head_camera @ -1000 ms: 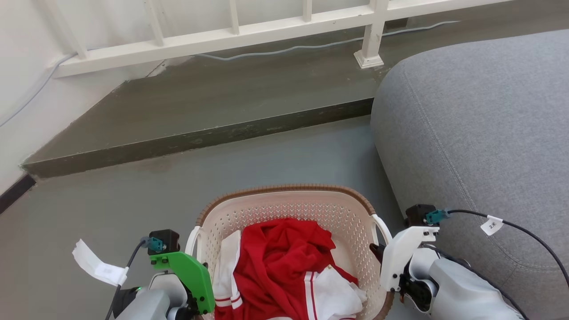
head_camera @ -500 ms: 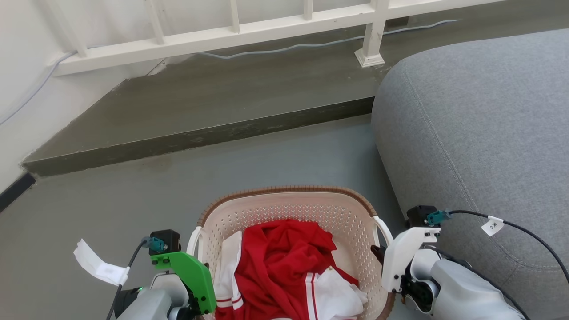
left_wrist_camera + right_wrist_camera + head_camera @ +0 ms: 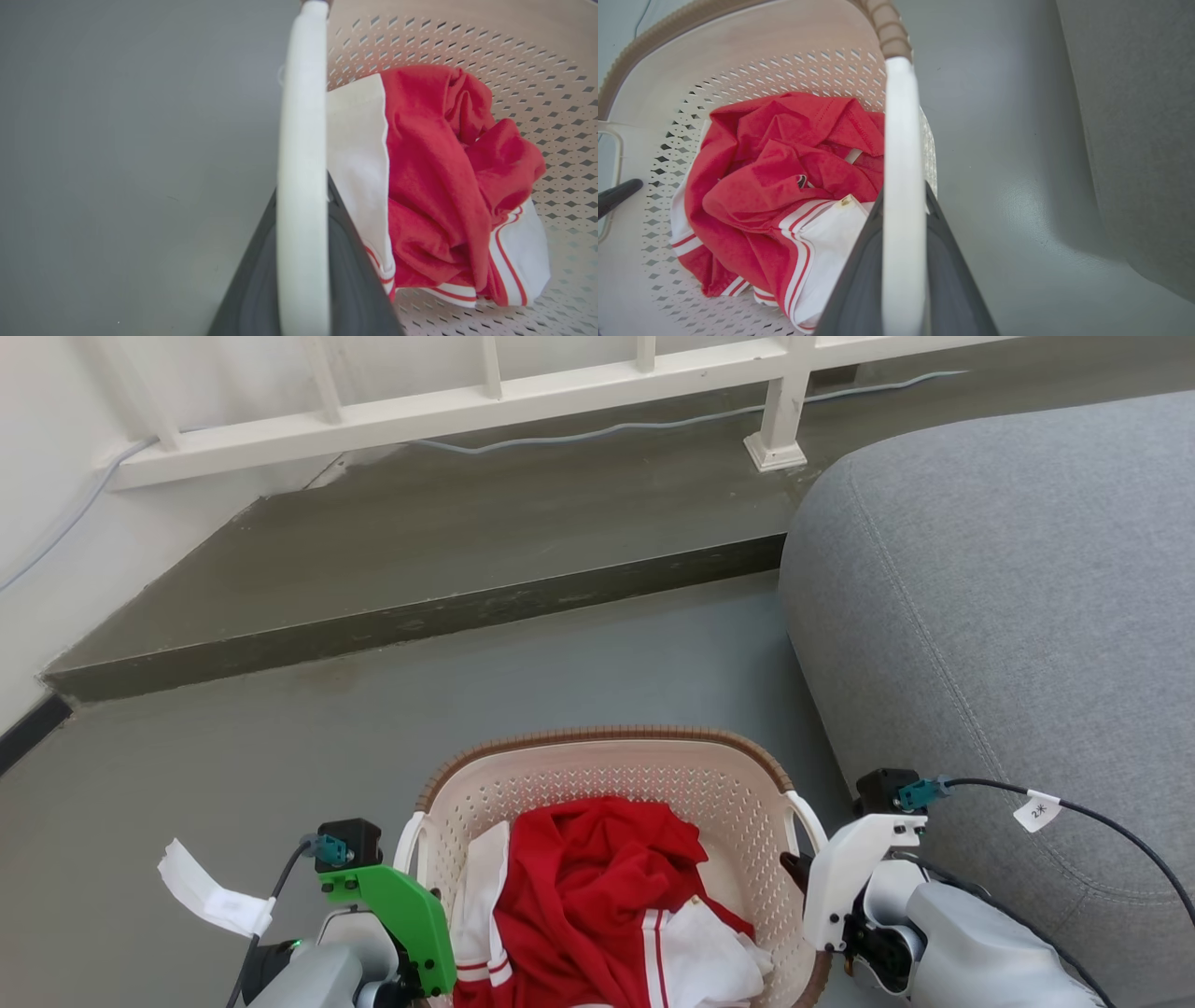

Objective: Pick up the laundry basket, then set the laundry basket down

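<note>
Left gripper [image 3: 303, 219] pinched on left handle [image 3: 301, 116], right gripper [image 3: 903, 210] on right handle [image 3: 901, 140]. Dark fingers are seen either side of each white bar with the tips hidden behind it, so full closure is only probable. Grey sofa [image 3: 1008, 616] noted at 3 o'clock in head view, grey floor [image 3: 280, 756] at 9. Laundry basket [image 3: 597, 775] found at 6 o'clock, between the arms, just beside the sofa. Red-and-white clothing [image 3: 588, 887] heaped inside. Load judged light. Perforated plastic walls likely to flex; smooth handles may slip. Both handles best held mid-bar and kept level.
</note>
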Controlling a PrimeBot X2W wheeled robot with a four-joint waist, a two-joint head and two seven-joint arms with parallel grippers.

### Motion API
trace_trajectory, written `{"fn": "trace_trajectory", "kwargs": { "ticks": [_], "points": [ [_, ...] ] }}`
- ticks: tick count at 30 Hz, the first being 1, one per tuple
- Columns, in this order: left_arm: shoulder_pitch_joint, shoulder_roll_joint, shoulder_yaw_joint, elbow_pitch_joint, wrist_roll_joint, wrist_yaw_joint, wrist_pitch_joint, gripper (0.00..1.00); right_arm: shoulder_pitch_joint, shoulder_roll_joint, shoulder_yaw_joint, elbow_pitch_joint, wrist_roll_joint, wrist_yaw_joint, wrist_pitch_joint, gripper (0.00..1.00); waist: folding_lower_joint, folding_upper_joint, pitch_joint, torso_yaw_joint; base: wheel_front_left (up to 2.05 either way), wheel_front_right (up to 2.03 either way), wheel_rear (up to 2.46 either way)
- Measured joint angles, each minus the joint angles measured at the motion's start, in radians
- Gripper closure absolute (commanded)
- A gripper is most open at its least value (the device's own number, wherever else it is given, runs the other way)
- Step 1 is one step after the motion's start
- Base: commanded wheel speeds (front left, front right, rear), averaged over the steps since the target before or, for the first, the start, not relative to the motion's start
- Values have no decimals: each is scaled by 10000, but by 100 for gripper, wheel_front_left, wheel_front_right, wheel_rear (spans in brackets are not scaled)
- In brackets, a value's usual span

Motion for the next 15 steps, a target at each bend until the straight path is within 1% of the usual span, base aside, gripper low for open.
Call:
{"fn": "trace_trajectory", "kwargs": {
  "ticks": [7,15],
  "points": [
    [-15,2,-31,-23,-100,17,-29,100,-31,-44,61,-44,40,0,-44,100,0,0,118,-18,0,0,0],
    [-249,4,-52,-73,-100,148,-374,100,-390,-100,82,-105,86,0,-215,100,0,0,548,-39,0,0,0]
  ]
}}
